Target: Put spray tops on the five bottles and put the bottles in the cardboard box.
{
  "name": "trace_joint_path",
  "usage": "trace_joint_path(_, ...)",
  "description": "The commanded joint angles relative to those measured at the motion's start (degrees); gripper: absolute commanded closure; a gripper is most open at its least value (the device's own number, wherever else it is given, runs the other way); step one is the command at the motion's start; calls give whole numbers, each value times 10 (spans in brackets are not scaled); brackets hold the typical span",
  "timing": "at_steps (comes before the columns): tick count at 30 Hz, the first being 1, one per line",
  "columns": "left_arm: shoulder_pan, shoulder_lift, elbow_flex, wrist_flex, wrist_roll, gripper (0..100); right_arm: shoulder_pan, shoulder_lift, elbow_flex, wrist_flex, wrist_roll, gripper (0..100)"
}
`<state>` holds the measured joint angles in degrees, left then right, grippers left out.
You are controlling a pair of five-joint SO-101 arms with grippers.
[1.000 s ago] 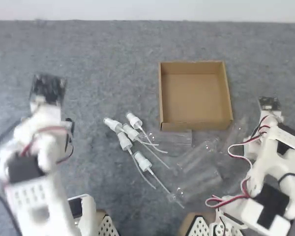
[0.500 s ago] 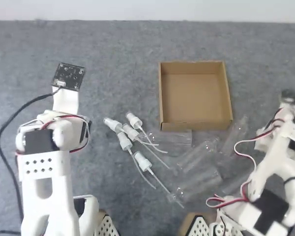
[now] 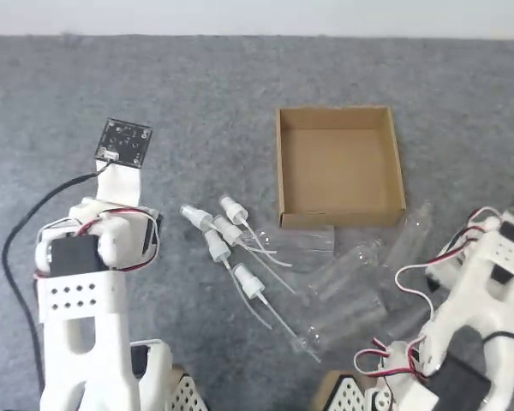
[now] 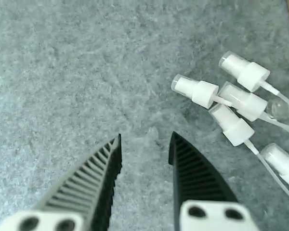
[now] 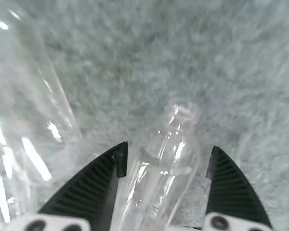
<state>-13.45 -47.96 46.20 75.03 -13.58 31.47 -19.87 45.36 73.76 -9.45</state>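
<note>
My left fingers [image 4: 180, 154] stand partly apart with nothing between them, over bare grey bench [image 3: 197, 111] just at 9 o'clock of the five spray tops [image 3: 218, 246]. Those lie loose in a cluster, none fitted to anything. At 2 o'clock of them the cardboard box [image 3: 279, 171] sits empty. The clear bottles [image 3: 347, 270] lie on their sides at 6 o'clock of the box, all topless; I take them for five, though they are hard to count. My right fingers [image 5: 111, 168] are partly apart on either side of one bottle [image 5: 176, 144] near its open neck, not closed on it. I judge nothing finished: every capping and all the boxing is left.
</note>
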Motion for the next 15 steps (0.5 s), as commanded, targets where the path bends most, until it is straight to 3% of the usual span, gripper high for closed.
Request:
trace_joint_path(1,4,-19,-1,-16,5,855,-29,-29,47,-59,-10,764)
trace_joint_path(6,3,-19,-1,-11,5,855,-34,-29,84,-113,-2,769)
trace_joint_path(8,3,-19,-1,-11,5,855,-34,-29,88,-123,37,801)
trace_joint_path(13,0,-19,0,-11,4,857,-31,-29,89,-176,241,998)
trace_joint_path(15,0,-19,0,-11,4,859,-15,-29,87,-182,375,965)
